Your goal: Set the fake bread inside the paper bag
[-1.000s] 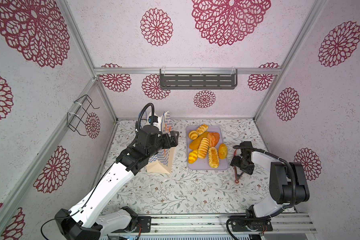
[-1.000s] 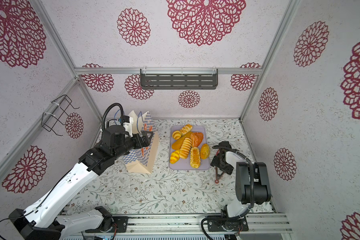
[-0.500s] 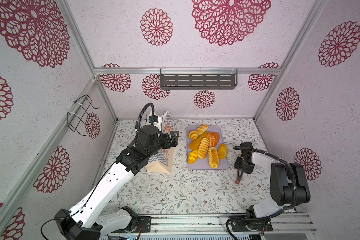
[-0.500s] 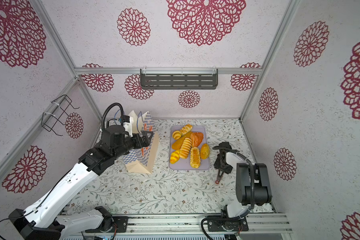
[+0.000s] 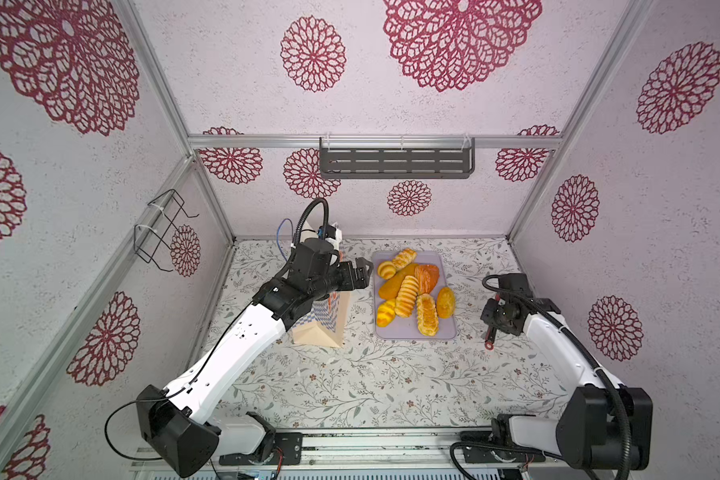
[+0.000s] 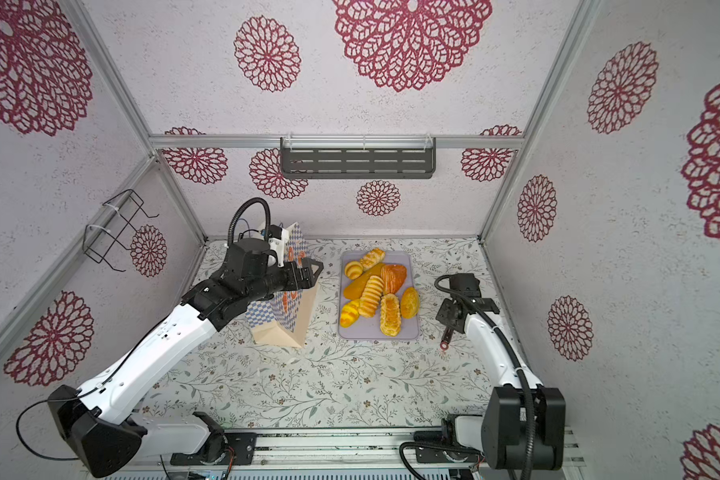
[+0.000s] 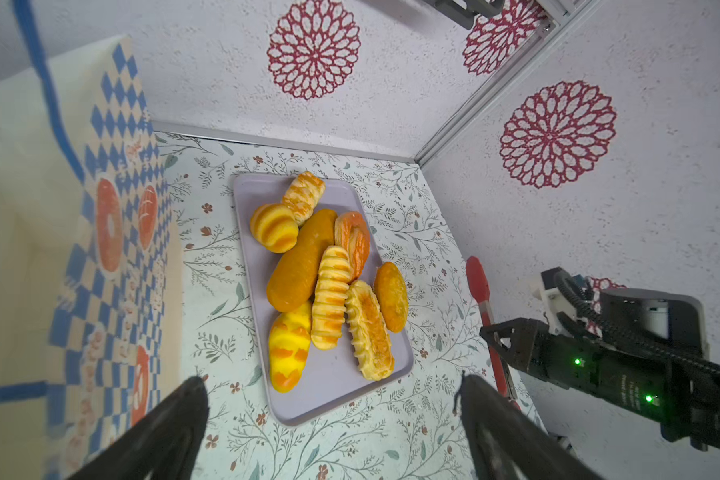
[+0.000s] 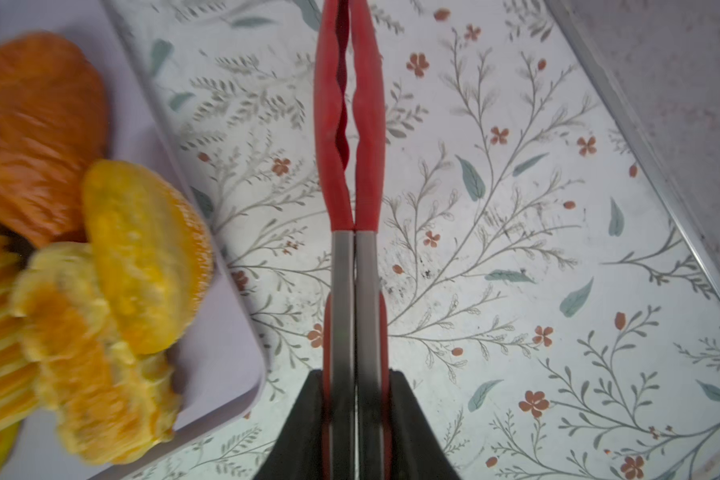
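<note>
Barely begun: clamped right gripper on red tongs.
Held left gripper wide apart by paper bag; left eight fake bread pieces on lilac tray.

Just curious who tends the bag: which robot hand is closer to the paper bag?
Left. The left gripper, fingers spread, hovers by the paper bag's top, on its tray side. The right gripper is across the lilac tray, closed on red tongs.
</note>
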Action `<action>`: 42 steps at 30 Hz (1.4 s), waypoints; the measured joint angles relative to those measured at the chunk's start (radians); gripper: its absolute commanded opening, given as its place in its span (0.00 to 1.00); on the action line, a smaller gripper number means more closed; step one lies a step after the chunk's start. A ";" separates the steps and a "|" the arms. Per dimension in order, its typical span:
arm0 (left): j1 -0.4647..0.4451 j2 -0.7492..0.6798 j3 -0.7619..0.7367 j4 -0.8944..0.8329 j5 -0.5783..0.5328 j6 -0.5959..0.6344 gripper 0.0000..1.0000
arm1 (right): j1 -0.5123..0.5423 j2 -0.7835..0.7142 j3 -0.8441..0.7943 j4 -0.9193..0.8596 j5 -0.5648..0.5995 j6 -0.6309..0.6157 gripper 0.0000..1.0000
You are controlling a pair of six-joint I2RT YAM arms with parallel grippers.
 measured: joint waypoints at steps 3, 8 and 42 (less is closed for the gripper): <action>-0.001 0.021 0.011 0.021 0.056 -0.020 0.98 | 0.004 -0.026 0.075 -0.006 -0.049 -0.001 0.25; -0.007 0.073 0.025 0.084 0.166 -0.064 0.93 | 0.022 -0.038 0.198 0.041 -0.161 0.013 0.23; -0.047 0.441 0.171 0.870 0.611 -0.477 0.90 | 0.240 0.097 0.122 1.291 -0.645 0.666 0.21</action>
